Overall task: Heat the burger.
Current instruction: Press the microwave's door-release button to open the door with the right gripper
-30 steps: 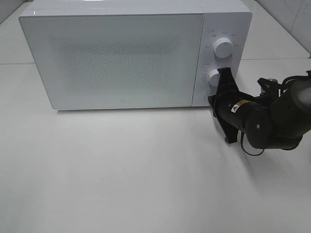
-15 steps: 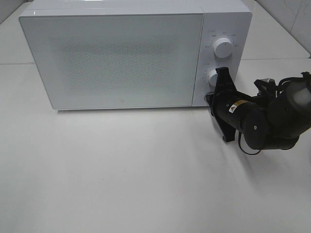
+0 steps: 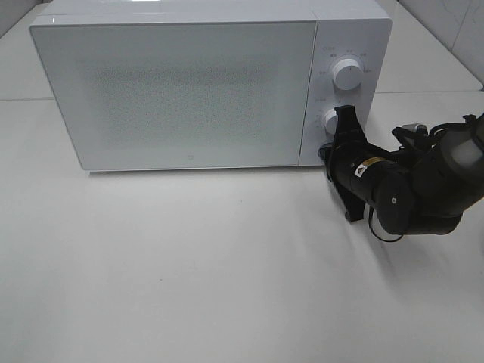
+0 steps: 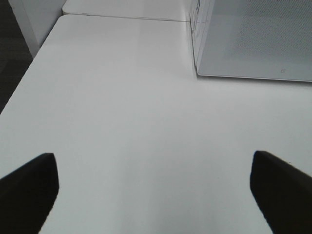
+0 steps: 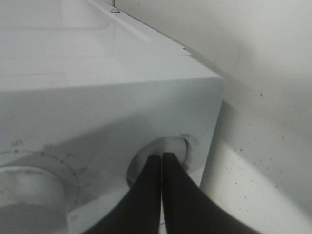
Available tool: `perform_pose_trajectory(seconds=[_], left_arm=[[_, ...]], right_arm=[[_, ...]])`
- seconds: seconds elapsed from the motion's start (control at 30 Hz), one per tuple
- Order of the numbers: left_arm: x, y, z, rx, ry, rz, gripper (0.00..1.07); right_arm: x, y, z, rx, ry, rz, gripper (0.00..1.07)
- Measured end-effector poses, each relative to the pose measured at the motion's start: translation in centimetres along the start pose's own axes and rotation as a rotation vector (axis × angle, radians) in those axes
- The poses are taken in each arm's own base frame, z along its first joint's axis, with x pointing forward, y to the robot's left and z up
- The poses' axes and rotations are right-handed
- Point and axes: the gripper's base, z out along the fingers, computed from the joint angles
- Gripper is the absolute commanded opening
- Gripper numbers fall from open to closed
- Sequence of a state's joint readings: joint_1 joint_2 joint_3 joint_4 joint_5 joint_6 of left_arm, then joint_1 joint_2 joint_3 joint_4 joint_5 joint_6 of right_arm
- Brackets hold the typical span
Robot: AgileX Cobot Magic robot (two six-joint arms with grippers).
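The burger is out of view; the white microwave (image 3: 181, 91) stands with its door closed. My right gripper (image 3: 327, 155) is shut, its tips against the lower right corner of the control panel. The right wrist view shows the closed fingertips (image 5: 162, 157) pressed into a round recessed button (image 5: 171, 146) below the lower knob (image 5: 24, 187). My left gripper (image 4: 156, 195) is open over bare table with nothing between its fingers (image 4: 27, 190), and the microwave's corner (image 4: 253, 39) lies ahead of it.
Two white knobs, upper (image 3: 346, 73) and lower (image 3: 333, 121), sit on the microwave's panel. The white table (image 3: 189, 265) stretches in front of the microwave. A table edge (image 4: 19, 83) with dark floor beyond shows in the left wrist view.
My right arm has shifted slightly in toward the microwave's panel, with the gripper staying shut. Nothing else has moved.
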State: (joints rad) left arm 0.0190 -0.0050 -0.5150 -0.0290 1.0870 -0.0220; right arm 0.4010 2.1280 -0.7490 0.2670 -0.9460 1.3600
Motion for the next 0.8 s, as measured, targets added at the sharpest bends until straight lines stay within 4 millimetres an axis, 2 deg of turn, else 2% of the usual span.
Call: perform_pose_trajectory(seconds=[0.43,0.8], left_arm=[[0.0,0.0,0.0,0.0,0.0,0.0,1.02],[0.0,0.0,0.0,0.0,-0.001,0.0,1.02]], right_arm=[[-0.3,0.2,1.1,0.031,-0.008,-0.005,0.01],[-0.3,0.3,1.1,0.034,-0.009,-0.004,0.01]])
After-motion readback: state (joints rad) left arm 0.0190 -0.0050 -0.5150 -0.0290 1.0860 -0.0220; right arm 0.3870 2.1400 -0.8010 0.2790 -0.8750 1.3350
